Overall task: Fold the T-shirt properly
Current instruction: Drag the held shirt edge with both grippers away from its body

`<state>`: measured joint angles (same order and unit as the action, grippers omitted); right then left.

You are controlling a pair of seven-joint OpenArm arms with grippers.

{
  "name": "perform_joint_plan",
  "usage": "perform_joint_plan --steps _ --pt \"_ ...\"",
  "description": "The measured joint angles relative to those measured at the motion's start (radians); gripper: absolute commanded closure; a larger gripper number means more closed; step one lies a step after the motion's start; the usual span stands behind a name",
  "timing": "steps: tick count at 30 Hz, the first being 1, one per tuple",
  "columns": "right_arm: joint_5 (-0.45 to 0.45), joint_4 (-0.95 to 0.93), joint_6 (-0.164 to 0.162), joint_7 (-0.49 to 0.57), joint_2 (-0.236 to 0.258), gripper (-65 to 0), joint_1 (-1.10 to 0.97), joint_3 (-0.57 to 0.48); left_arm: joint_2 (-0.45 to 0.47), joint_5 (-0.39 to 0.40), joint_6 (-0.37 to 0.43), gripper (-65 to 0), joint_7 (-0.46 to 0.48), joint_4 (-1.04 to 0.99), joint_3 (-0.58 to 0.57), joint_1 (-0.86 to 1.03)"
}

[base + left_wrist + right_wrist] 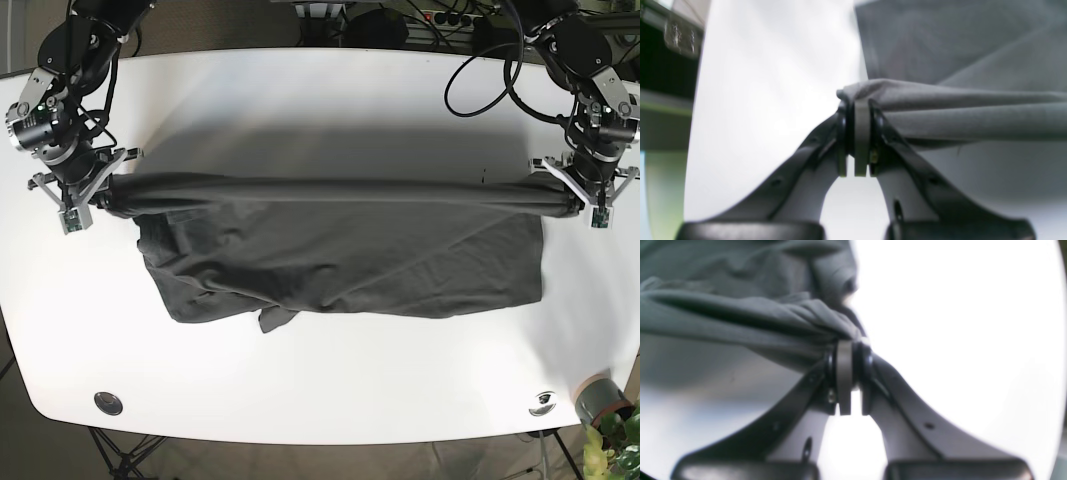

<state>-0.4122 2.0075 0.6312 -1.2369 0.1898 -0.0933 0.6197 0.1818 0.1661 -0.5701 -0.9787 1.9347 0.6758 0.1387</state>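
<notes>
Left gripper point(857, 140), jaws clamped on a bunched edge of the grey T-shirt point(340, 265). Right gripper point(848, 373), jaws likewise pinching the shirt's opposite end. Between them the raised edge runs taut above the white table point(320, 90); the remaining fabric lies wrinkled on the table just beneath that edge.
</notes>
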Motion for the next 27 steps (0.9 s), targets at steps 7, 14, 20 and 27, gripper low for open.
perform_joint_plan --steps 7,14,20,27 --pt "-0.023 0.001 0.016 0.003 -0.012 -2.2 -0.157 0.072 -0.003 0.011 -0.068 0.0 0.000 0.010 0.093 0.147" --pt "-0.170 0.002 0.000 0.003 -0.014 -2.2 -0.280 0.119 -0.004 0.011 -0.133 0.0 0.008 0.010 0.159 0.245" --pt "-0.169 0.003 0.002 0.009 -0.021 -2.2 -0.343 0.120 -0.003 0.014 -0.135 0.0 0.022 0.011 0.160 0.330" --pt "-0.172 0.003 0.006 0.009 -0.021 -2.2 -0.345 0.121 -0.004 0.017 -0.135 0.0 0.019 0.011 0.174 0.334"
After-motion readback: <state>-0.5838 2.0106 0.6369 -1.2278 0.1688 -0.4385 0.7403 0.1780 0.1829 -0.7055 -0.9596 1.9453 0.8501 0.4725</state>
